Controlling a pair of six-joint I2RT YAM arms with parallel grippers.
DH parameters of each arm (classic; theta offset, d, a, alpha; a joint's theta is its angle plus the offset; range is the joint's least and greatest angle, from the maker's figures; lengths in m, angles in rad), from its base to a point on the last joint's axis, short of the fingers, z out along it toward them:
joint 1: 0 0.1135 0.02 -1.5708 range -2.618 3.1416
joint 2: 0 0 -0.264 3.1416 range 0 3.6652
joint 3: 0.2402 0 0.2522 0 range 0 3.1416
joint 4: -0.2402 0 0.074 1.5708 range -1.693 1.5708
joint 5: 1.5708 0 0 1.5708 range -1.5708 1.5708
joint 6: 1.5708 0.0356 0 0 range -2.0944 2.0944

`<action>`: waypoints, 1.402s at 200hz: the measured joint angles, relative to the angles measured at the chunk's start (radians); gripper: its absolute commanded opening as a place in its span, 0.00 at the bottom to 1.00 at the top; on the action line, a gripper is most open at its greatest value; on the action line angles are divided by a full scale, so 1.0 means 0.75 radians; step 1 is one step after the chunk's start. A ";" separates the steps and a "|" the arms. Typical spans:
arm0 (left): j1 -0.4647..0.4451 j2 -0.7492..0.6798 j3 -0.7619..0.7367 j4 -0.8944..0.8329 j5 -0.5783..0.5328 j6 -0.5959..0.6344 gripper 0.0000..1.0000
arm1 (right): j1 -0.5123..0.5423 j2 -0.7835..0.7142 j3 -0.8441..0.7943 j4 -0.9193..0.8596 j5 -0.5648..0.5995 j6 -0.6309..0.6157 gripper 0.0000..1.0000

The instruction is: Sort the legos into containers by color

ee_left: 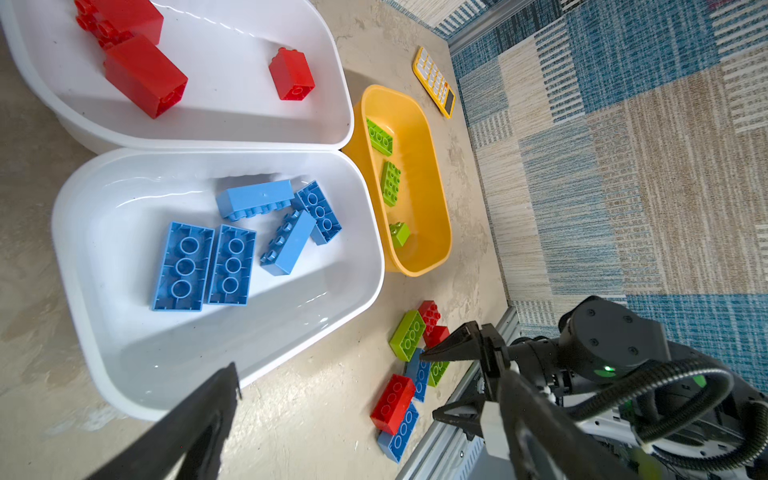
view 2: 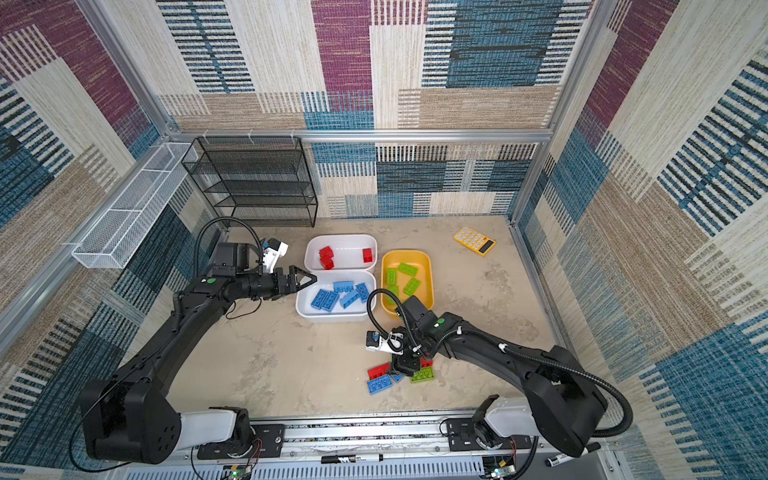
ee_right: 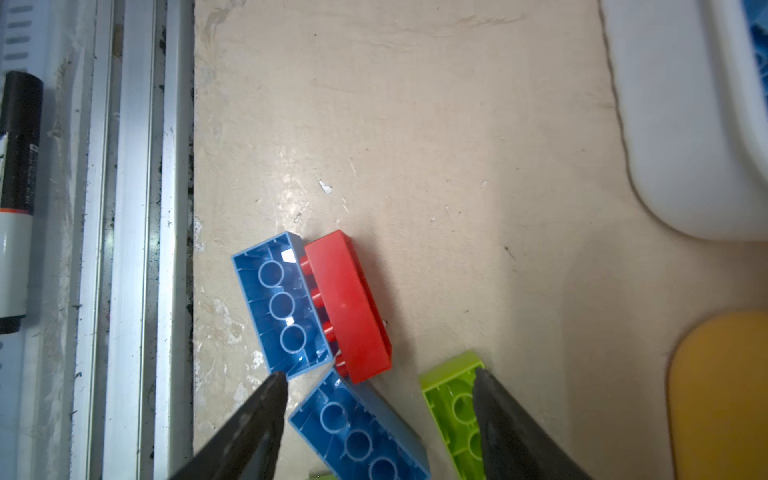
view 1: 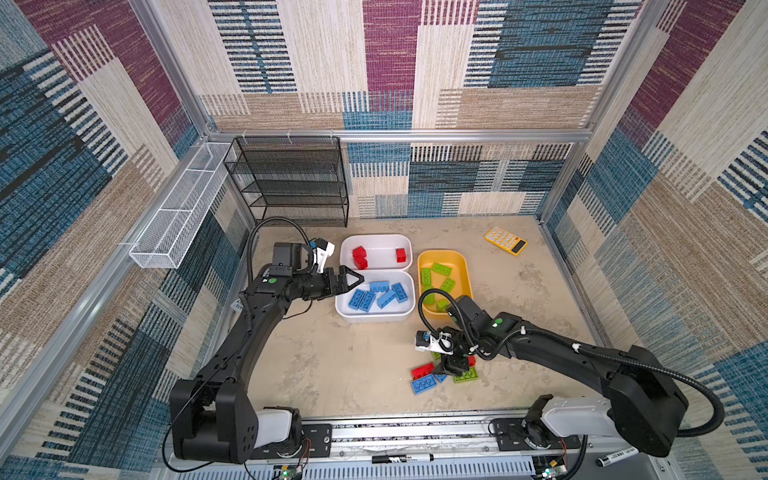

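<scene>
Patchwork woven panels (view 1: 390, 62) walled a mottled beige floor (view 1: 332, 365); a black mesh rack (view 1: 291, 183) stood at eleven o'clock, a white wire basket (view 1: 178, 212) at ten.

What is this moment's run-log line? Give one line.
left hand: open, empty, near blue-brick tub | right hand: open, over blue brick

Black mesh shelf rack (view 1: 291, 183) upright at the back-left corner of the bench (view 1: 332, 365), long white wire basket (view 1: 178, 208) along the left wall beside it, yellow calculator (view 1: 505, 240) flat at back right, black marker (view 1: 402, 458) on the front rail, second marker (view 1: 617, 456) at front right.
</scene>
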 measured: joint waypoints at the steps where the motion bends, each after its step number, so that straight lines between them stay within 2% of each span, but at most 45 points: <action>1: 0.000 -0.001 0.000 0.000 0.000 0.000 0.99 | 0.001 0.002 0.000 0.002 0.001 0.000 0.71; 50: 0.005 -0.024 -0.017 -0.011 -0.002 0.020 0.99 | 0.048 0.115 0.002 0.084 0.016 0.001 0.69; 178: 0.014 -0.053 -0.035 -0.028 -0.002 0.031 0.99 | 0.056 0.256 0.089 0.152 0.063 0.030 0.63; 280: 0.020 -0.057 -0.052 -0.057 -0.002 0.055 0.99 | 0.119 0.269 0.049 0.165 0.073 0.010 0.61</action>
